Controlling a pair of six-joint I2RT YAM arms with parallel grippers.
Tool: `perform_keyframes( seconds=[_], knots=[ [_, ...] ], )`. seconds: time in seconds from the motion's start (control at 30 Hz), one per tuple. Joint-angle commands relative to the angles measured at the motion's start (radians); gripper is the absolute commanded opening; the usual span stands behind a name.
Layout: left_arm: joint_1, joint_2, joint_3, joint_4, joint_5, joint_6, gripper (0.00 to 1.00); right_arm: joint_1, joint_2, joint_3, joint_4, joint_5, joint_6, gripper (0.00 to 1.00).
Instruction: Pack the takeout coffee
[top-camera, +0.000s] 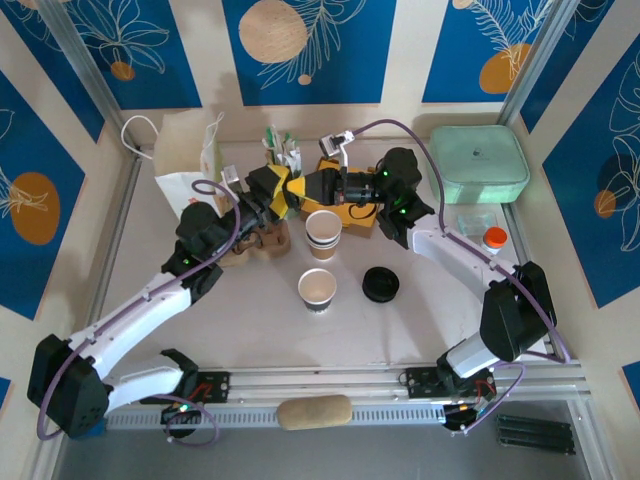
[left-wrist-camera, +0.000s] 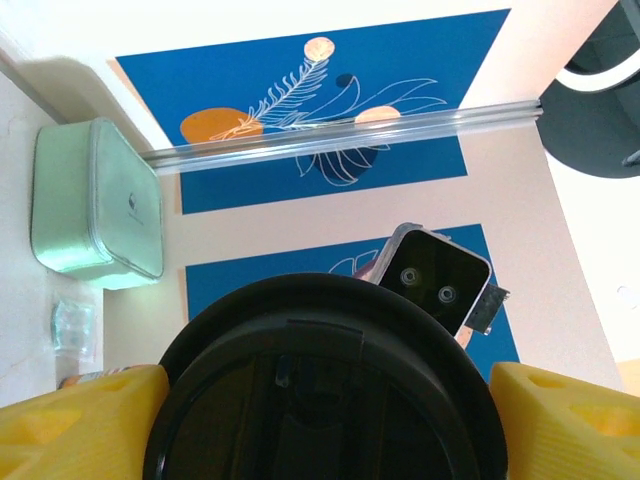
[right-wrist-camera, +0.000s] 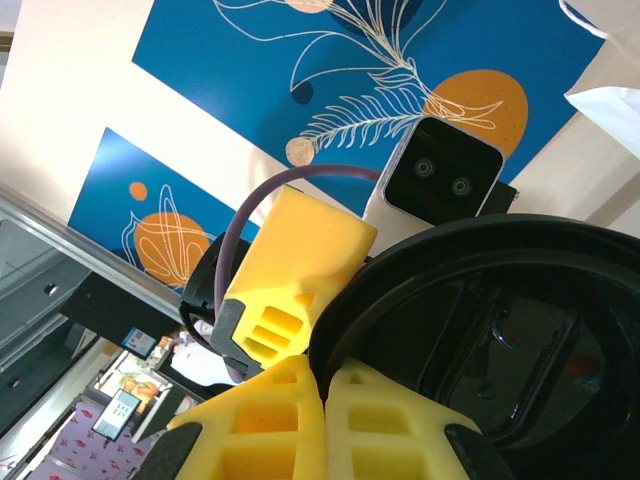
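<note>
- Looking on, I'd say the packing is barely begun. A black lid (left-wrist-camera: 320, 390) is up in the air between the two arms, and nothing is capped or stowed yet.
- The right fingers (right-wrist-camera: 380, 420) are clenched tight on the rim of that lid and carry it clear of the worktop (top-camera: 410, 330).
- The left fingers (left-wrist-camera: 80, 425) stand one on either side of the lid, right up against its edge. Whether they are pressing on it or merely flanking it, I cannot tell.
- The first paper cup (top-camera: 323, 235) stands upright on the worktop, just below where the fingers meet and a little to their near side. Its mouth is open, with no lid on.
- The second paper cup (top-camera: 317, 290) is also upright and uncovered. It stands farther from the fingers on that same near side, apart from the first.
- A spare lid (top-camera: 380, 285) lies flat on the worktop near the second cup, over on the right fingers' side, with nothing touching it.
- The pulp carrier (top-camera: 262, 243) sits near the first cup on the left fingers' side, partly hidden under the left arm. Neither cup is in it.
- What's left, by my reckoning, is nearly everything:
  - settle the lid into one pair of fingers
  - bring it down square over a cup and press it home
  - set the coffee into the carrier
</note>
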Motion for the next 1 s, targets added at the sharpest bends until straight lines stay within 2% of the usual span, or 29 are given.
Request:
perform_keyframes(
  seconds=[0.0,0.13,0.23,0.4,0.63,0.97],
  knots=[
    [-0.015,0.007,-0.013,0.045,0.005,-0.008,0.76,0.002,0.002,-0.011,0.026,0.013,0.002,0.0],
    [-0.016,0.008,-0.017,0.052,0.003,-0.01,0.69,0.003,0.002,-0.013,0.026,0.014,0.002,0.0],
    [-0.016,0.006,-0.021,0.057,-0.001,-0.012,0.68,0.002,0.004,-0.014,0.024,0.014,0.002,0.0],
    [-0.016,-0.003,-0.026,0.057,-0.014,-0.011,0.79,0.0,-0.001,-0.017,0.019,0.014,-0.002,0.0],
    [-0.016,-0.016,-0.042,0.062,-0.035,-0.015,0.8,-0.002,-0.005,-0.025,0.014,0.022,-0.004,0.0],
    [-0.016,-0.029,-0.064,0.083,-0.058,-0.03,0.89,-0.005,-0.006,-0.032,0.025,0.031,0.005,0.0]
  ],
)
